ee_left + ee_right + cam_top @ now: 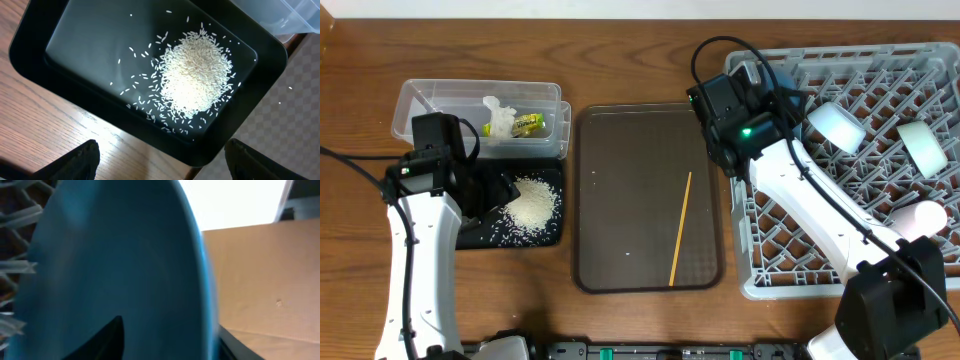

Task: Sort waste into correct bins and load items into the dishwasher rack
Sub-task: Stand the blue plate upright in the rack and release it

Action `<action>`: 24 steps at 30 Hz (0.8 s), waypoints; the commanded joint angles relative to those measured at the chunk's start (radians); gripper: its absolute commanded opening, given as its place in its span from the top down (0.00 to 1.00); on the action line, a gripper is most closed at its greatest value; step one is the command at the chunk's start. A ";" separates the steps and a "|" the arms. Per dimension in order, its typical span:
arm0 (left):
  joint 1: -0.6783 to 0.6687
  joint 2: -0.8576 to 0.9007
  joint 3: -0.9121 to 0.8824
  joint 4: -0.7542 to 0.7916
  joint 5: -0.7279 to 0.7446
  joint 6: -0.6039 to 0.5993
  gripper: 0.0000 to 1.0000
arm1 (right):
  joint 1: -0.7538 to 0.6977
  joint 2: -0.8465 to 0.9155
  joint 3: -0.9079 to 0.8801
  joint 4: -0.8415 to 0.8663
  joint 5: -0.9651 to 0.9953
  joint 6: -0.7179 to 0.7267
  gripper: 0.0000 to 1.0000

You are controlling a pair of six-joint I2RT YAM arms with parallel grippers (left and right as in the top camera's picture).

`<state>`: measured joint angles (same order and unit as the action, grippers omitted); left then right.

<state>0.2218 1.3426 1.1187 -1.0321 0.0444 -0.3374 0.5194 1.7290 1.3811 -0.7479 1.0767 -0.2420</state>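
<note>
My right gripper [170, 330] is opening around the dark-blue plate [115, 255], which is on edge at the far left corner of the grey dishwasher rack [880, 170]. In the overhead view the right gripper [765, 90] hides most of the plate. The rack holds a light-blue bowl [837, 126], a mint-green bowl [923, 147] and a pinkish-white cup [923, 218]. The chopstick [681, 228] lies on the brown tray [620, 200]. My left gripper [161, 150] is open and empty over the near corner of the black tray [260, 100], which holds the rice [195, 75]. The clear tub [420, 100] holds the tissue [500, 118] and the wrapper [528, 124].
The black tray [520, 237] sits just in front of the clear tub, left of the brown tray. Rack pegs [15, 265] stand close to the plate's left. A cardboard box [260, 280] lies beyond the rack. Cables trail from both arms.
</note>
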 commanded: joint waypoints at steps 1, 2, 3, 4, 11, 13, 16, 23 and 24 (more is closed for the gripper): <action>0.004 0.002 -0.002 -0.003 -0.019 -0.001 0.18 | 0.004 -0.005 -0.005 -0.011 -0.063 0.071 0.49; 0.004 0.002 -0.002 -0.003 -0.019 -0.001 0.18 | 0.006 -0.019 -0.005 -0.008 -0.064 0.073 0.49; 0.004 0.002 -0.002 -0.003 -0.019 -0.001 0.18 | 0.010 -0.037 -0.005 -0.003 -0.064 0.083 0.47; 0.004 0.002 -0.002 -0.003 -0.019 -0.001 0.18 | 0.012 -0.058 -0.005 0.005 -0.065 0.094 0.42; 0.004 0.002 -0.002 -0.003 -0.019 -0.001 0.18 | 0.003 -0.271 -0.005 0.096 -0.384 0.100 0.25; 0.004 0.002 -0.002 -0.003 -0.019 -0.001 0.17 | 0.001 -0.324 -0.005 0.111 -0.511 0.100 0.25; 0.004 0.002 -0.002 -0.003 -0.019 -0.001 0.18 | 0.002 -0.368 -0.005 0.111 -0.640 0.133 0.25; 0.004 0.002 -0.002 -0.003 -0.019 -0.001 0.17 | 0.019 -0.345 -0.005 0.027 -0.938 0.271 0.34; 0.004 0.002 -0.002 -0.003 -0.019 -0.001 0.18 | 0.023 -0.329 -0.005 0.002 -0.969 0.307 0.35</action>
<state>0.2218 1.3426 1.1187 -1.0321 0.0448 -0.3370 0.5236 1.3624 1.3754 -0.7162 0.2993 -0.0448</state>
